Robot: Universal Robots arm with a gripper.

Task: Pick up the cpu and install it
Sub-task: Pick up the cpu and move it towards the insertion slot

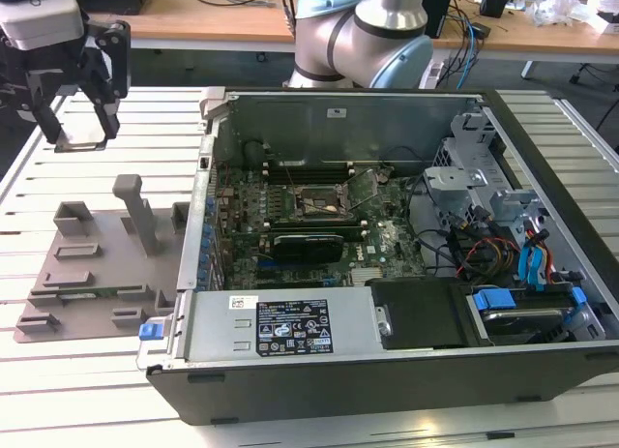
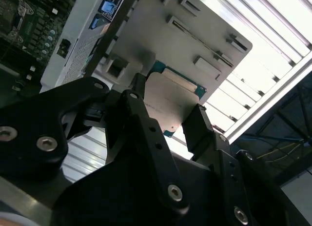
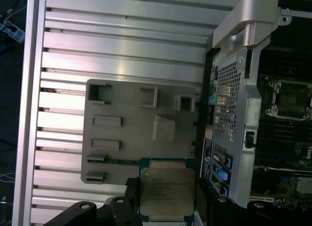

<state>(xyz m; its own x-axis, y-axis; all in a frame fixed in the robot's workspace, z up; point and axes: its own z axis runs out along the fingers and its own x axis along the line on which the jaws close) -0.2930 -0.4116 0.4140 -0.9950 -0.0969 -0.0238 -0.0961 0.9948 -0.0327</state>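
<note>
The cpu (image 3: 166, 192) is a flat square chip with a silvery top and a teal rim, gripped at two opposite edges by my gripper (image 3: 166, 199), which is shut on it. In the second wrist view the cpu (image 2: 168, 101) hangs between the black fingers (image 2: 141, 106) above the grey holder plate (image 2: 190, 35). In the exterior view my gripper (image 1: 80, 129) is raised at the exterior view's left, above the slatted table and apart from the case. The black metal-framed socket (image 1: 322, 198) on the motherboard stands with its frame lifted.
The open computer case (image 1: 542, 167) fills the middle and the exterior view's right, with a black expansion card (image 1: 308, 243) in front of the socket and cables and drive bays further right. The grey holder plate (image 1: 87, 264) with upright posts lies beside the case's wall (image 3: 229, 104).
</note>
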